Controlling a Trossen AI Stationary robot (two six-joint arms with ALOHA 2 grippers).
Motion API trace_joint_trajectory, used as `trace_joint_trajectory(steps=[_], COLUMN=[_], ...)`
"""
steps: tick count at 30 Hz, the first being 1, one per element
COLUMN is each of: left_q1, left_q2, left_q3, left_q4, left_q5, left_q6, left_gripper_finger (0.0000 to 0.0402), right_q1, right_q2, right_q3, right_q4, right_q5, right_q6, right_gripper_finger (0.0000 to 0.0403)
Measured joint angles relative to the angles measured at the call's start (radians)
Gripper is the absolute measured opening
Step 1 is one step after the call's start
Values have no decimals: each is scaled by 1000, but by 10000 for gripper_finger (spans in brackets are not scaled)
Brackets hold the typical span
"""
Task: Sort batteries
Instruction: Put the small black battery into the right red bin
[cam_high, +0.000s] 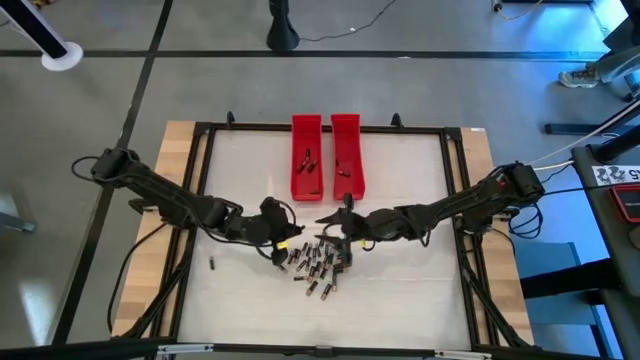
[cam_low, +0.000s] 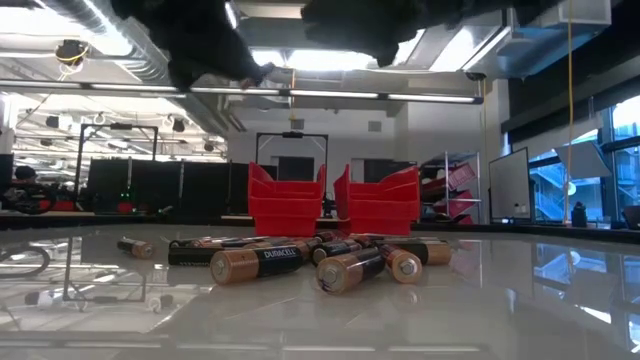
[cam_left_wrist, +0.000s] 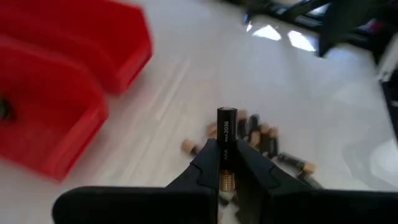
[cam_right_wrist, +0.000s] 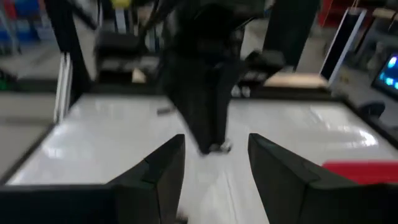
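The 2 trays (cam_high: 306, 160) are bright red. The batteries (cam_low: 258, 263) are black with coppery ends, on a glossy white table (cam_high: 400, 170). Both arms are dark.

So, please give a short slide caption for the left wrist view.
Left claw shut on one battery, above the battery pile beside two red trays.

Low view, lower centre: a battery (cam_low: 258, 262) lying on the table reads "DURACELL". Left wrist view, centre: the clamped battery (cam_left_wrist: 226, 144) carries small print, partly legible as "2036".
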Motion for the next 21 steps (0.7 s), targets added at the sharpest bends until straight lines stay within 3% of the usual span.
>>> trace_joint_trajectory(steps=[4,11,21], left_q1=[-19,-18,17], left_q2=[4,6,6], left_q3=[0,0,0], left_q4=[112,283,334], left_q5=[0,-6,-7], left_q6=[134,322,349], left_gripper_finger=[18,15,17], right_q1=[-7,-7,-8], right_q2=[0,1,1], right_q3=[-59,-81,-81], right_q4=[181,277,296], right_q5=[-30,-123,-104], right_q6=[5,16,3], right_gripper_finger=[179,179,179])
